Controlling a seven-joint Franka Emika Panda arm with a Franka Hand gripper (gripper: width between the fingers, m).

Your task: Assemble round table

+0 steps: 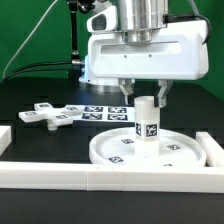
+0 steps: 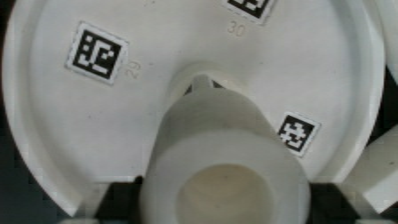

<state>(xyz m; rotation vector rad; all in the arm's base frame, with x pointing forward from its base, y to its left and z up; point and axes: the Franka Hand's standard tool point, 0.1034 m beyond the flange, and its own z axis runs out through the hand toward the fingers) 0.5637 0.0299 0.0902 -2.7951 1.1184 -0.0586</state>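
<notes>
The disc [image 1: 112,152] lies on the bench [image 1: 40,150], just behind the front rail [image 1: 100,180]. A side rail [image 1: 214,150] lies beside it on the exterior view's right. The post [image 1: 147,122] stands upright on the disc's middle, between the fingers of the claw [image 1: 145,100] above it. The marker board [image 1: 105,112] lies behind the disc. The cross piece [image 1: 50,113] lies farther to the exterior view's left.
</notes>
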